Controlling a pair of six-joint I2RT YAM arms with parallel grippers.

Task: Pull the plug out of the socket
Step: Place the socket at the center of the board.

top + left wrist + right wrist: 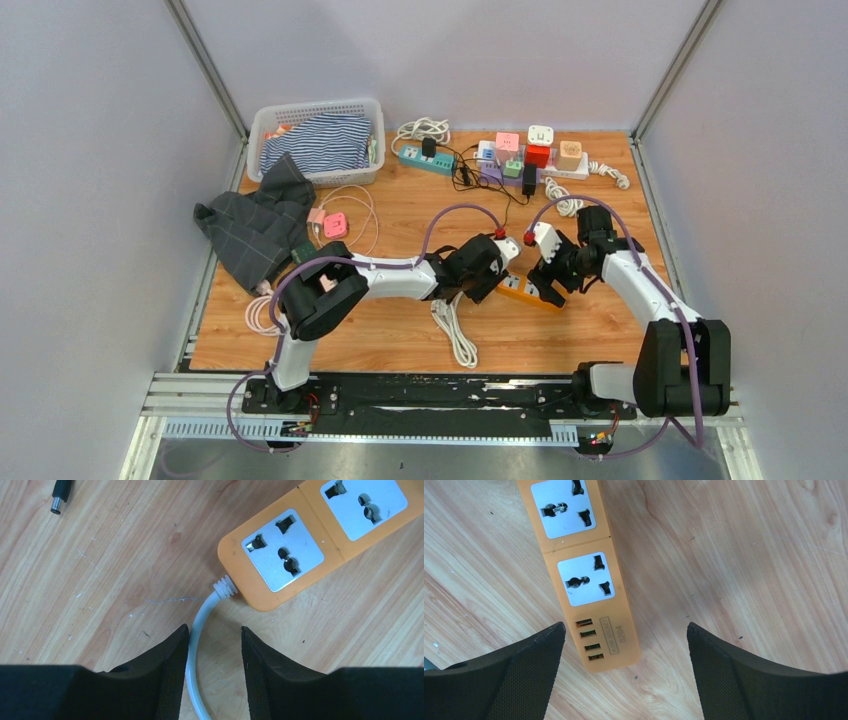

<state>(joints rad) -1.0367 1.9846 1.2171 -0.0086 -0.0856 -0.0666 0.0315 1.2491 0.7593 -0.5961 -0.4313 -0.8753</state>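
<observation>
The left gripper stands open astride the white cord, clamping nothing. Just right of it, mid-worktop, lies the orange power strip with its sockets facing up. A label beside the USB ports at its end reads "S204". The right gripper hangs spread wide above that end. Bare worktop lies to the strip's right. Other power strips crowd the far edge.

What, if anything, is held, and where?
Nothing. The left fingers straddle the white cable loosely; the right fingers stand open over the orange power strip.
</observation>
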